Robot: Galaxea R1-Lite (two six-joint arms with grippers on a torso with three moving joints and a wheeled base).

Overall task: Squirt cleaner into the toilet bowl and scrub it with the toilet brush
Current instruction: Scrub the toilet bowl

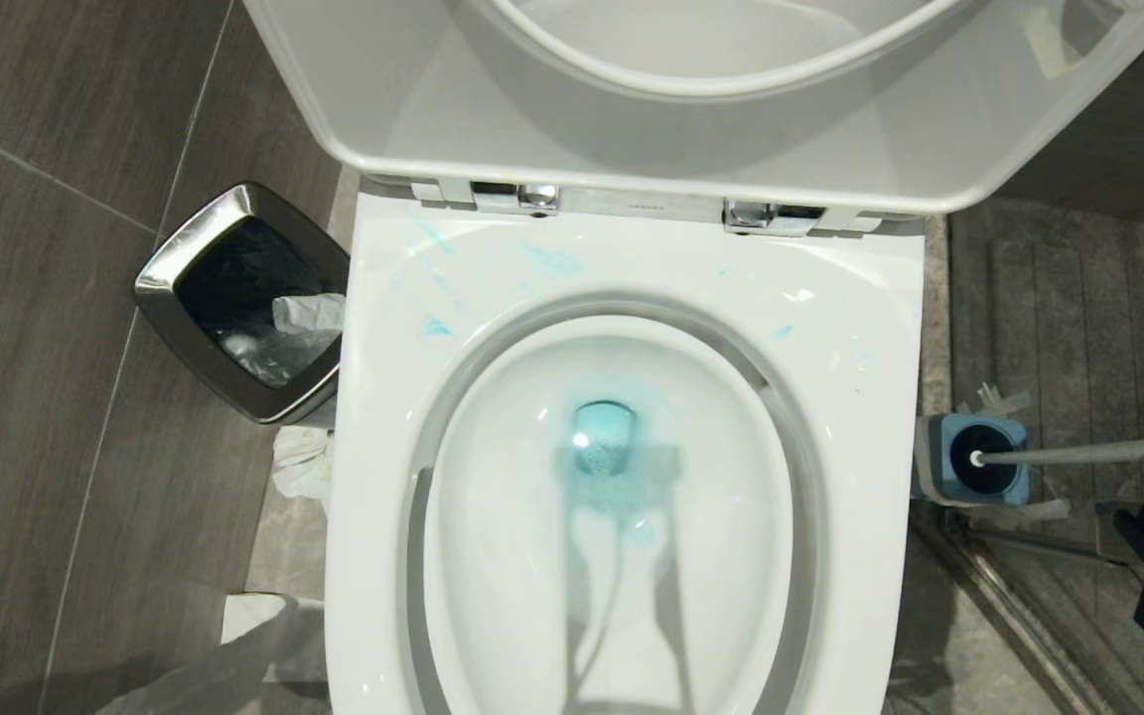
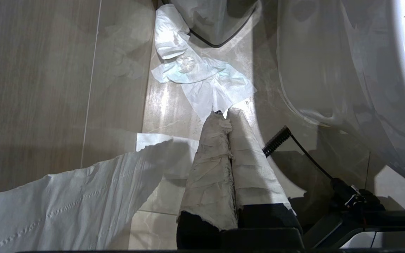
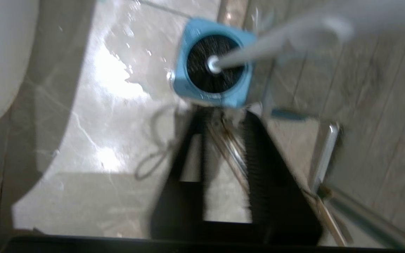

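We observe the toilet bowl [image 1: 622,516] centred below the head camera, with seat and lid [image 1: 632,89] raised. The cleaner [image 1: 604,442] shows as a turquoise pool at the drain, with faint streaks across the rear rim.

The toilet brush [image 1: 1088,454] sits in its blue holder [image 1: 974,459] on the floor just beside the bowl, on our right. The handle leans away from the bowl toward the right edge of the head view.

The right gripper [image 3: 223,123] hangs above the floor close to the holder. Its two black fingers [image 3: 258,165] stand slightly apart, with floor visible through the gap, and nothing is between them. They touch neither the handle nor the holder.

The left gripper [image 2: 227,117] is low on the bowl's left side, near the floor. Its tape-wrapped fingers [image 2: 213,168] are pressed together and carry nothing. Loose tissue paper [image 2: 202,77] lies on the tiles beyond them. A chrome-rimmed bin [image 1: 244,298] stands left of the bowl.
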